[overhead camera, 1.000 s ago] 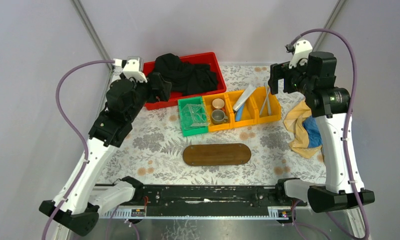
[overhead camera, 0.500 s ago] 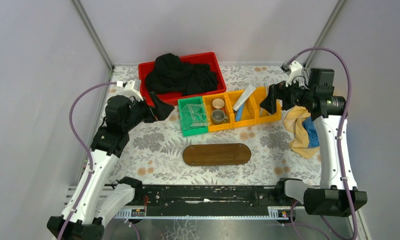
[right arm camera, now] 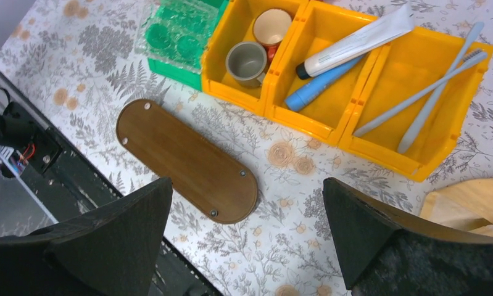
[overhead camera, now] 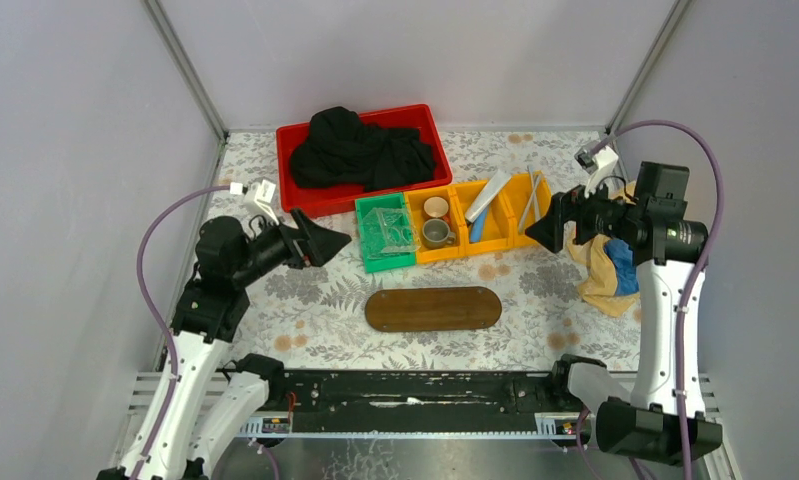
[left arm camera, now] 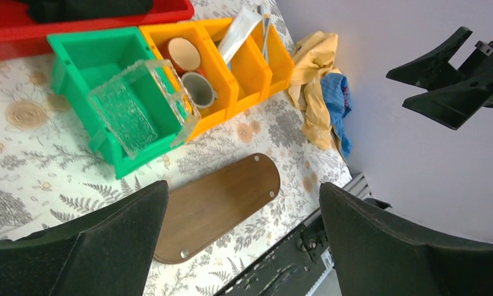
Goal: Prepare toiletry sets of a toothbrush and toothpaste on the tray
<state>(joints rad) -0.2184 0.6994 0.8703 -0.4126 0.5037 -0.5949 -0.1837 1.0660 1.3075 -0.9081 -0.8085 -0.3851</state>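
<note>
Toothbrushes [right arm camera: 392, 111]: two thin grey sticks lay crossed in the end yellow bin [right arm camera: 385, 154], slanting corner to corner.
Toothpaste: white tube [right arm camera: 355, 43] and blue tube [right arm camera: 321, 86] lay side by side in the next bin [right arm camera: 305, 120], slanting too.
Left gripper [left arm camera: 244, 185]: fingers wide apart, held nothing.
Right gripper [right arm camera: 247, 182]: fingers wide apart, held nothing.
Tray [right arm camera: 182, 157]: flat on the table [right arm camera: 281, 234], near the bins, long way left to right.

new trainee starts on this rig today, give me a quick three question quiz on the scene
1. True or false: the tray already holds a toothbrush.
2. Where do both toothbrushes lie? A green bin; B rightmost yellow bin; C red bin.
3. Fill in: the left claw and right claw are both ___.
Key: 1 false; 2 B; 3 open.
</note>
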